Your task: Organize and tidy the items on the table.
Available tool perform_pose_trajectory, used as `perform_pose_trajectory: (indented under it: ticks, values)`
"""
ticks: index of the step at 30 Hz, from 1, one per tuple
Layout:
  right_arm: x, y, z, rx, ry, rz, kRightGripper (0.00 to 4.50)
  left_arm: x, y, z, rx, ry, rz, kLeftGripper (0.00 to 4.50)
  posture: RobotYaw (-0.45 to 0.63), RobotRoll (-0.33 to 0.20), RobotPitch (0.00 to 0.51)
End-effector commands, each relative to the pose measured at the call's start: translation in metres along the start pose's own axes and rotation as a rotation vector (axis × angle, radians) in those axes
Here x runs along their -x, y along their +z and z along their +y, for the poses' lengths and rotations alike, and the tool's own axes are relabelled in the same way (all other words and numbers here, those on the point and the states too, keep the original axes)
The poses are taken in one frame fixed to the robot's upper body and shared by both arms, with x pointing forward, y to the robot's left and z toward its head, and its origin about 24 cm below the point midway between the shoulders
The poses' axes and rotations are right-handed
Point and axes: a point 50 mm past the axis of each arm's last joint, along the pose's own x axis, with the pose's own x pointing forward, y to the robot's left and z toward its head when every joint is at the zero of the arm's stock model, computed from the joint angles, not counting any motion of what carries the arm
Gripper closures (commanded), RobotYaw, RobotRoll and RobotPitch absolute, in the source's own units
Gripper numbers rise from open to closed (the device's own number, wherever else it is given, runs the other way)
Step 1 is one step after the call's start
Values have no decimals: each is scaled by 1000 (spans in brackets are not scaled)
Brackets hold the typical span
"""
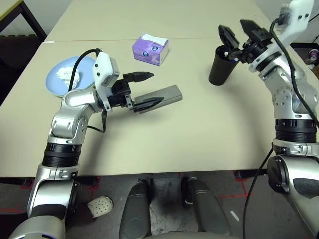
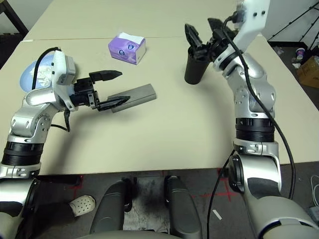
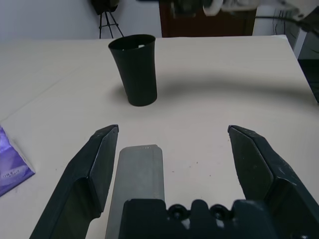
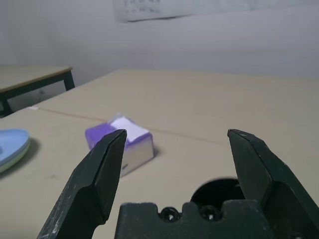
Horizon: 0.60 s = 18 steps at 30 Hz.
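Note:
On the beige table (image 1: 199, 129) lies a grey glasses case (image 1: 167, 94), left of centre. My left gripper (image 1: 144, 90) hovers open over the case's near end, and the case (image 3: 139, 169) sits between its fingers, close to one. A black cup (image 1: 219, 67) stands upright at the back right, with a small white bit showing at its rim. My right gripper (image 1: 238, 31) is open just above the cup (image 4: 222, 186) and holds nothing. A light blue plate (image 1: 57, 82) at the far left carries a crumpled white tissue (image 1: 65, 72).
A purple tissue box (image 1: 150, 49) stands at the back centre, between the plate and the cup. A seam (image 1: 189, 38) crosses the table behind it. A black-framed table (image 1: 15, 15) stands beyond the back left corner. The table's front edge (image 1: 164, 173) runs near my body.

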Motion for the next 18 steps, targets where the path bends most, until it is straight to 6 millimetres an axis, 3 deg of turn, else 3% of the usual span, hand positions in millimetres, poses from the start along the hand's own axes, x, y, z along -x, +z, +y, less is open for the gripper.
perform_pose_trajectory:
  ticks: [1,6,12,18]
  values:
    - [3,0,10,-15,60,-20,26,1,-1,-3,11,-4,-2,0,-37,0,169]
    - [6,-7,21,-60,129,-10,26,2,-3,-3,36,16,-18,0,-39,0,172]
    - [16,-30,40,-85,183,18,26,2,-8,-3,76,95,-89,0,-36,0,174]
    - [18,-34,43,-71,202,-17,26,5,-10,-7,63,70,-66,0,-30,0,171]
